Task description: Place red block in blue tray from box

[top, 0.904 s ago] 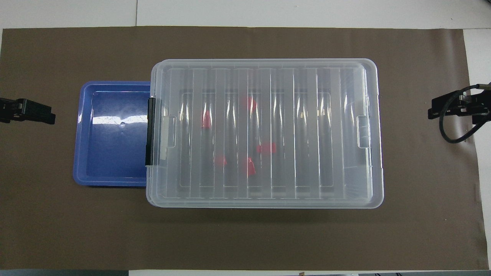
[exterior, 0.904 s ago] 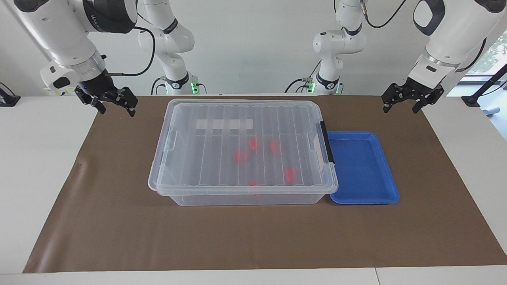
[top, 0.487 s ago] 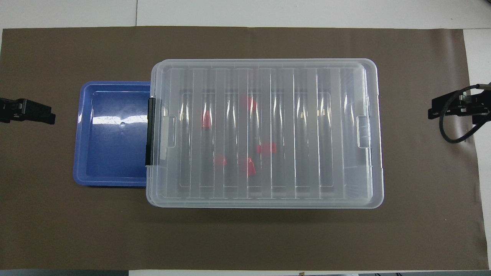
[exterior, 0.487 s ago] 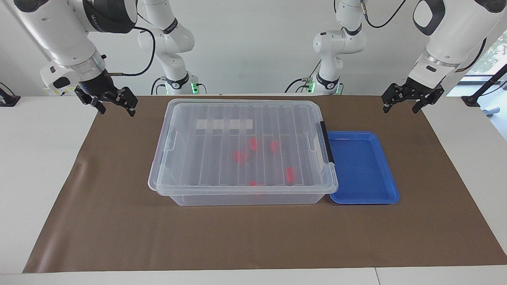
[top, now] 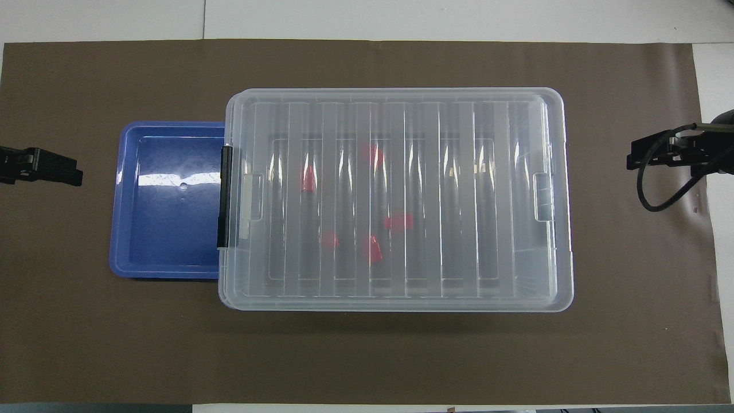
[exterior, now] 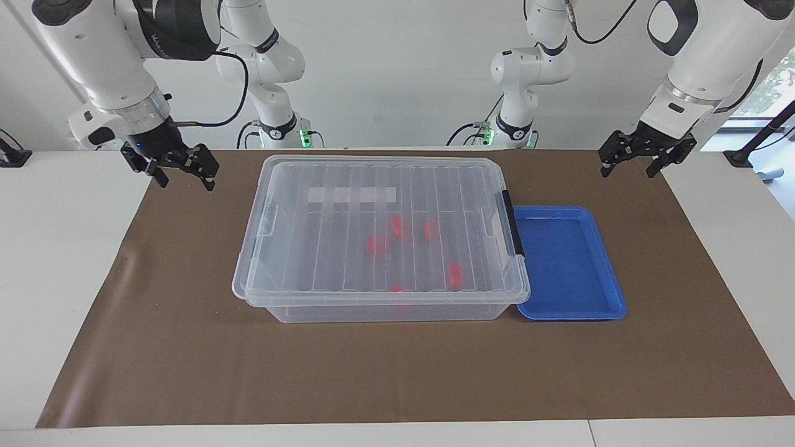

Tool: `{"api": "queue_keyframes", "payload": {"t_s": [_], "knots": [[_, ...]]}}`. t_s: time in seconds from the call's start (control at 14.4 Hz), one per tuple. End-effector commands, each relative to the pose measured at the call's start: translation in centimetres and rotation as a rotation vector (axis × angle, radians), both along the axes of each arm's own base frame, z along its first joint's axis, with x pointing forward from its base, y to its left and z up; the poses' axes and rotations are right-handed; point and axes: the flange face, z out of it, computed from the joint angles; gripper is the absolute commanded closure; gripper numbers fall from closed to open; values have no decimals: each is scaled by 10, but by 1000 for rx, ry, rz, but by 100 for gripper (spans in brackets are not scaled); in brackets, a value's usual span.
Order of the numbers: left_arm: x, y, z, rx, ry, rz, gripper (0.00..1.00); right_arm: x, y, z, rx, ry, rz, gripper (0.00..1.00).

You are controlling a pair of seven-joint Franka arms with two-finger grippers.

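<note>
Lid (exterior: 379, 223) blurs red blocks (exterior: 455, 274) in box (exterior: 385, 307).

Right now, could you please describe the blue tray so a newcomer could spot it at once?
Find the big clear box mid-table. Beside its black latch, toward the left arm's end, sits the blue tray. It is shallow, open and empty; the lidded box holds red blocks.

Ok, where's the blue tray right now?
The blue tray sits on the brown mat, right beside the box at the left arm's end of the table, next to its black latch.
</note>
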Motion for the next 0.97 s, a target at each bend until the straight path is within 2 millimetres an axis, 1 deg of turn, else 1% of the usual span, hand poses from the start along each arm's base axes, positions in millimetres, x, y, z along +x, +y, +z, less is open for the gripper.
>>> {"api": "queue_keyframes", "payload": {"t_s": [0.0,0.07,0.28,0.42,0.63,0.76,0.9], "knots": [[-7,3,1,-13,2,-2,0,-1,30,-15,11,-31,-24,0],[-7,3,1,-13,2,-2,0,-1,45,-27,12,-40,-9,0],[-7,3,1,-13,2,-2,0,-1,50,-72,12,-43,-8,0],[-7,3,1,-13,2,-2,0,-1,51,-92,11,-31,-8,0],[-7,3,1,-13,2,-2,0,0,51,-101,11,-31,-10,0],[-7,3,1,-13,2,-2,0,-2,65,-111,12,-32,8,0],[-7,3,1,-13,2,-2,0,-5,61,-124,11,-26,6,0]]}}
